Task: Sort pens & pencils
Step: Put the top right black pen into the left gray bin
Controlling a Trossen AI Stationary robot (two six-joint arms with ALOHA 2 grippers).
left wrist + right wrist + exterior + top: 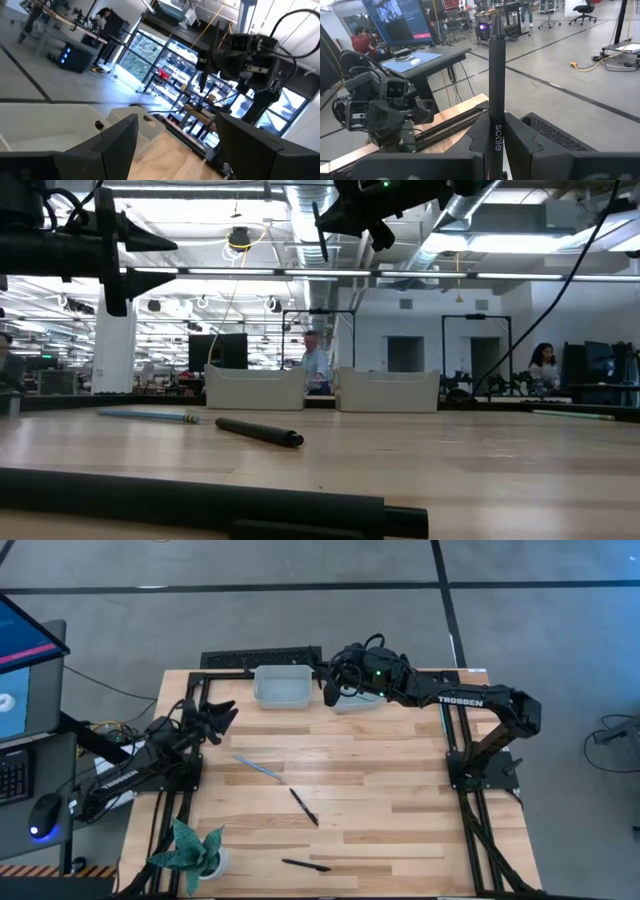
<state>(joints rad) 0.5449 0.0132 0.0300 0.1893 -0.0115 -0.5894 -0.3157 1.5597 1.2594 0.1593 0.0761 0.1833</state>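
My right gripper point(333, 683) is shut on a black pen point(495, 75), high above the table's far edge, between a grey bin point(282, 687) and a second pale bin point(362, 700). A teal stick point(258, 768) and two black sticks point(304, 807) point(306, 865) lie flat on the wood. In the low view they show as teal point(150, 416), black point(258, 432) and black, close by point(200, 500). Another pale stick point(575, 414) shows far right. My left gripper point(222, 718) hovers open at the table's left, off the wood point(180, 150). My right gripper pinches the black pen between its two fingers point(522, 142), on the barrel at the printed word point(498, 136). The pen is lifted clear and sticks out well past the fingers to its pointed end point(496, 21). In the low view it hangs nearly upright point(320, 235) below the gripper.
A potted plant point(192, 850) stands at the near left corner. A keyboard point(262, 660) lies beyond the far edge, a monitor point(25, 650) and mouse sit left of the table. People show in the room behind. Bare wood lies across the table's middle and right.
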